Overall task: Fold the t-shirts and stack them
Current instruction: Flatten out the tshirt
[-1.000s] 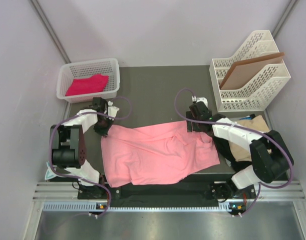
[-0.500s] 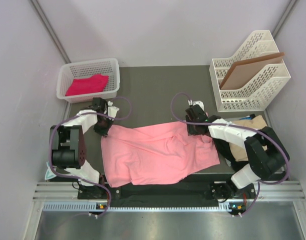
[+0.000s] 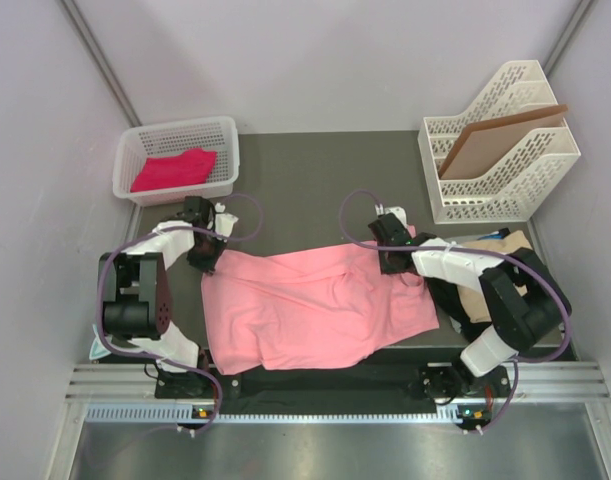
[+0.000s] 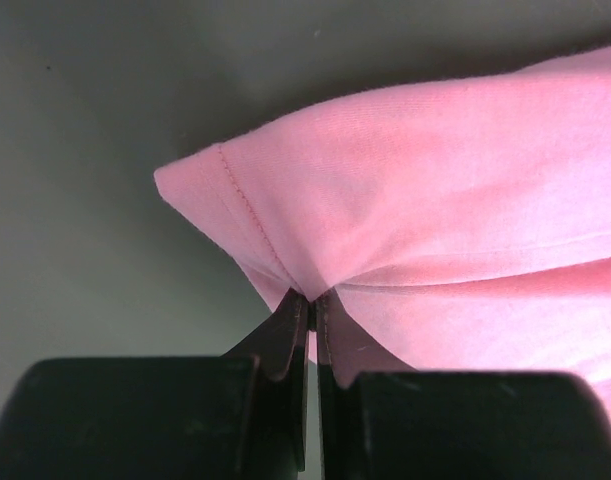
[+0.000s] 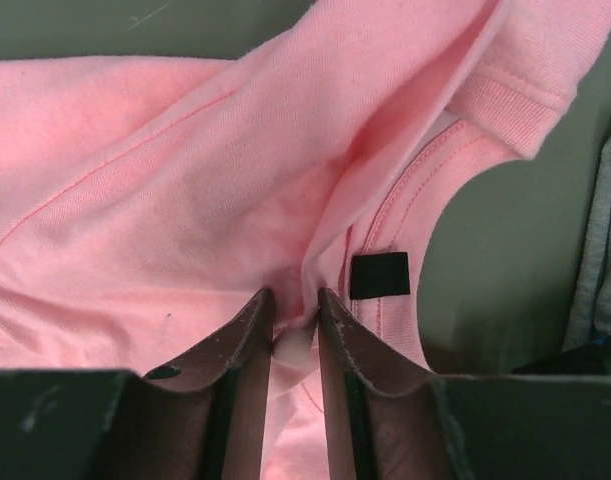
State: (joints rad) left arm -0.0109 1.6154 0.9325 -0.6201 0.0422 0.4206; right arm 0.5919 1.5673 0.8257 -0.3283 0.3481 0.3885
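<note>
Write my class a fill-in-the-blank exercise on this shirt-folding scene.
1. The left end effector pinches a hemmed corner of the salmon pink t-shirt, and the right end effector pinches it beside the small ____ tag.
2. The magenta-pink t-shirt lies in the ____ basket.
3. The brown board stands in the file rack at the far ____ corner of the table.

Missing words: black; white; right.

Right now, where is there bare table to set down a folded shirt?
Bare dark tabletop lies between the white mesh basket and the white slotted file rack, beyond the salmon pink t-shirt. That shirt covers the near middle; the tan and black shirts crowd the right edge.
</note>
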